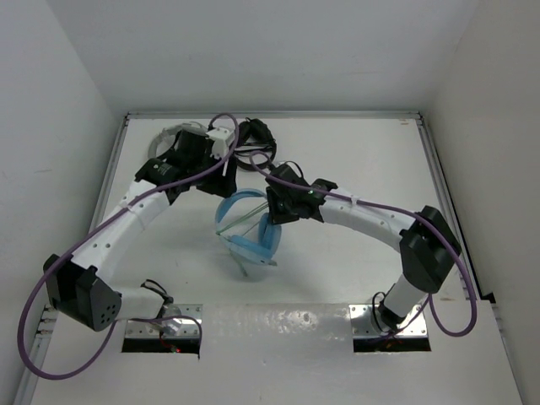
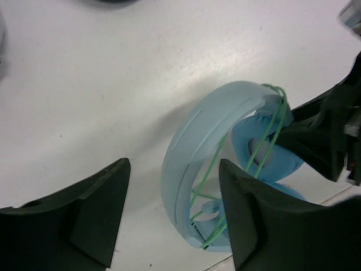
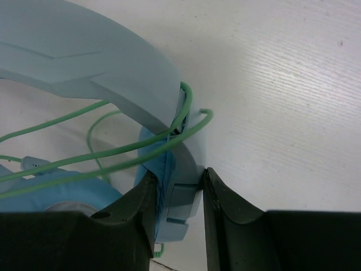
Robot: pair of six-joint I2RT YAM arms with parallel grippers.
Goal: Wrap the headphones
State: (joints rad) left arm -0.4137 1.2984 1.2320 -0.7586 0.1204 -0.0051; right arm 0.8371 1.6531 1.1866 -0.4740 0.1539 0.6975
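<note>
Dark fingers of the right gripper [image 3: 179, 179] fill the near edge of its wrist view, clenched on the headphones [image 1: 249, 232] at the slim hinge piece just above one earcup. The left gripper [image 2: 174, 166] hangs at about 11 o'clock from them, fingers spread and holding nothing.

My worry is the cable [image 3: 113, 152]. Nothing pins it, and its strands lie slack across the band, with one loop poking out at 3 o'clock of the hinge. Any swing or tilt of the headset could let that loop slide off and undo the turns. The hold is also narrow and on a pivoting part, so the headset could twist or slip in the grip. If a left finger comes down carelessly, it could snag a strand and drag it loose.

They sit near the middle of the desk [image 1: 354, 152], propped up off it with the headband arched high. They are light blue, smooth on the band and padded at the earcups. Several thin pale green strands cross the opening between the band and the cups. I cannot make out the plug.
</note>
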